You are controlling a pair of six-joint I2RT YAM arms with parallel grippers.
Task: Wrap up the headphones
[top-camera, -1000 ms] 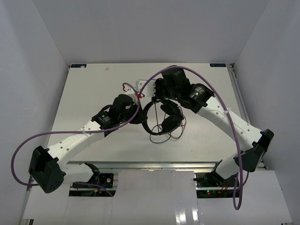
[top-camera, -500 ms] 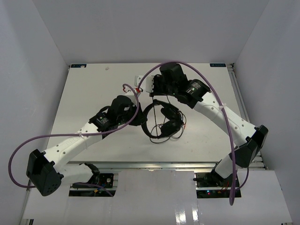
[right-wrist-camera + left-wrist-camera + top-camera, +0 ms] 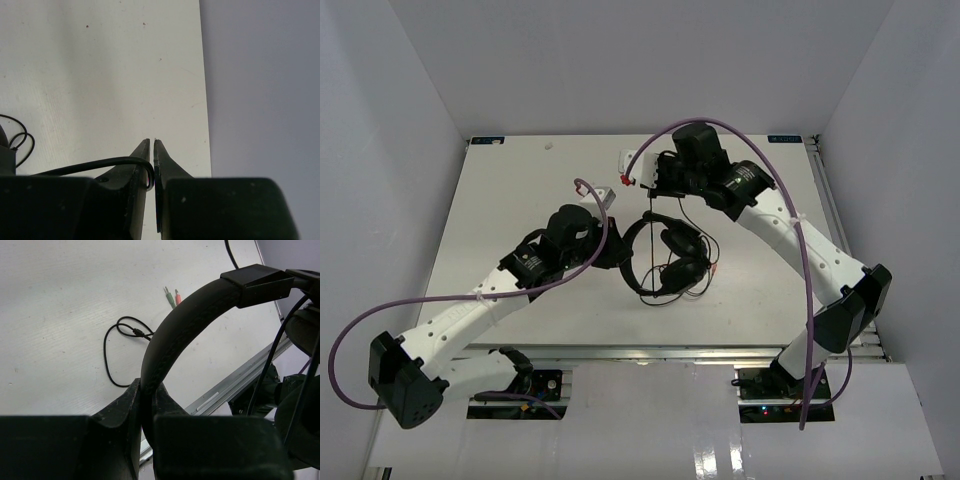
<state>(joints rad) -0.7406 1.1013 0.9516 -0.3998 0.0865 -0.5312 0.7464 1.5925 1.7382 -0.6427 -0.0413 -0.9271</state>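
Underneath all, a wide white flat worktop. Near its middle, black over-ear headphones with padded earcups: earcups to the right in the overhead view, thin arched headband to the left. Gripped at that headband by the left tool, both dark fingers pressed tight against the band's sides, the arch rising away from the tips to a squared slider block. Beyond the headphones, toward the far edge of the worktop, the right tool, apart from the earcups. Nearly shut, only a hairline gap at the tips, and pinched lower down between its fingers a long thin black cable, bending out to the left of the wrist view. From overhead, a strand of the same cable running from the right tool down to the headphones. Slack loops of it loose on the worktop just beside the earcups. Smallest, at the cable's end, a pair of small green and pink plugs, side by side on the worktop, apart from both tools.
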